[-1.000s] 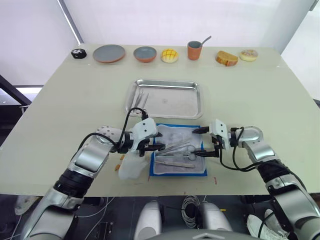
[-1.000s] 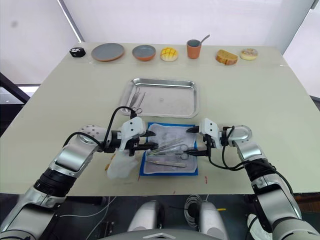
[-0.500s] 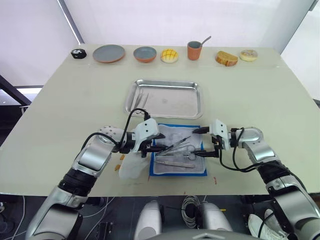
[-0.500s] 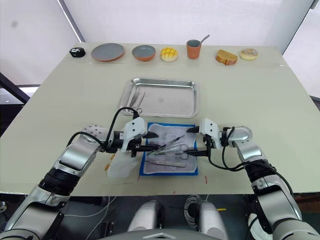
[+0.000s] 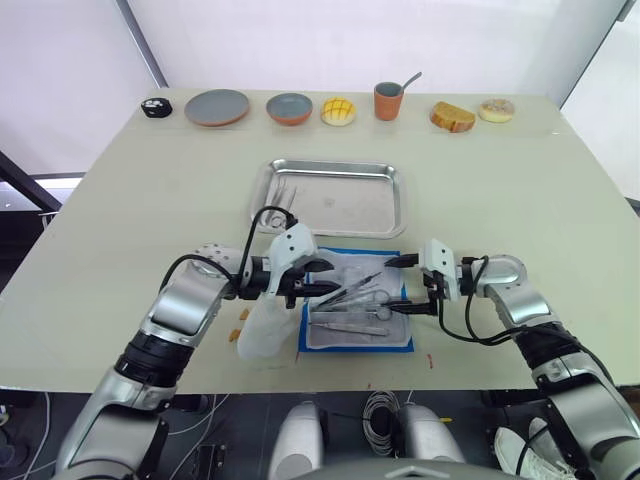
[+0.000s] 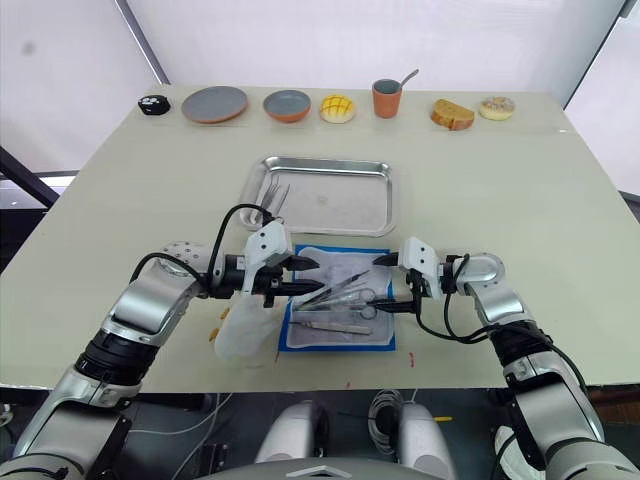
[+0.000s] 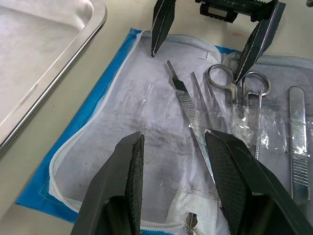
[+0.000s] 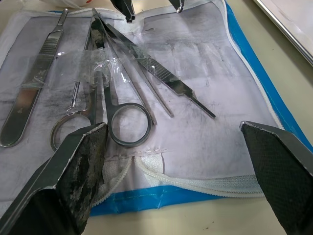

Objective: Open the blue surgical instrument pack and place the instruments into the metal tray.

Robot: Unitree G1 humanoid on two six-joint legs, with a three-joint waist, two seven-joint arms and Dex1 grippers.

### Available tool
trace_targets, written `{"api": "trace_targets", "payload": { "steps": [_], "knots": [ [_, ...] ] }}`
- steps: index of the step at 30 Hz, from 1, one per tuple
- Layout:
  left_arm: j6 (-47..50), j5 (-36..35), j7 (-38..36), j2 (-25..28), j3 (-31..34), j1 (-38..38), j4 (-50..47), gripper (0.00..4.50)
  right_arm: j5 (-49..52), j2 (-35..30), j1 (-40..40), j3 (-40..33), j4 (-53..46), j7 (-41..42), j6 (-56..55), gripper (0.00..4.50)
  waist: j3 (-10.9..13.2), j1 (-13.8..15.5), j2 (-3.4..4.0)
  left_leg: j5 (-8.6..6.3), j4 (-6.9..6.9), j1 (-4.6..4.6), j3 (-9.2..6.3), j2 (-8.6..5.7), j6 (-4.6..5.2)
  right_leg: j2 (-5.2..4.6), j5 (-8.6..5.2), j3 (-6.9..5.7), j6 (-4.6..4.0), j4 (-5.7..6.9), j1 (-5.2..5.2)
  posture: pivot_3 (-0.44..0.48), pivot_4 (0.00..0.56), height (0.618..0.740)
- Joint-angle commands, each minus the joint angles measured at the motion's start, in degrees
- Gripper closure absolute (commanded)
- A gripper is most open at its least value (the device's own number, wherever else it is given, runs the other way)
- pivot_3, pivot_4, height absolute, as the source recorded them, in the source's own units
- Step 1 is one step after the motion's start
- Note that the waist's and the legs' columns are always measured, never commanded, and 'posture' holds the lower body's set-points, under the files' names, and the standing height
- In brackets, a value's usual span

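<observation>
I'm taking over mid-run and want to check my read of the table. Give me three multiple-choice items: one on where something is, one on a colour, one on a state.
1. Where does the metal tray lie from the blue surgical instrument pack?
A. On the table's far side of it
B. At the near table edge
C. Under it

2. What colour is the pack's lining?
A. Red
B. Pale grey-white
C. Black

3. How does the pack lie?
A. Zipped shut
B. Rolled up
C. Open, instruments showing

Answers: 1 A, the tray sits beyond the pack. 2 B, the wrist views show pale fabric. 3 C, scissors and forceps lie bare on the lining.
</observation>
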Motion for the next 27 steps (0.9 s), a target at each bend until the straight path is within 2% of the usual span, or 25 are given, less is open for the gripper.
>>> {"api": "trace_targets", "payload": {
  "steps": [1,27],
  "knots": [
    [0.2,-0.2,-0.1,0.3,0.1,-0.2,-2.1,2.39,-3.6,-1.0,2.7,2.5,3.3,-0.6,2.3,0.0,0.0,0.0,0.0,0.0,0.0,0.0,0.0,0.0,0.0,0.0,0.0,0.0,0.0,0.0,0.0,0.0,0.15,0.74],
    [1.3,1.9,-1.6,0.7,-3.0,-0.6,-1.1,2.39,-3.5,-1.1,3.2,2.5,2.5,-0.8,2.7,0.0,0.0,0.0,0.0,0.0,0.0,0.0,-0.01,0.0,0.0,0.01,0.0,0.0,0.0,0.0,0.0,0.0,0.15,0.74]
  ]
}}
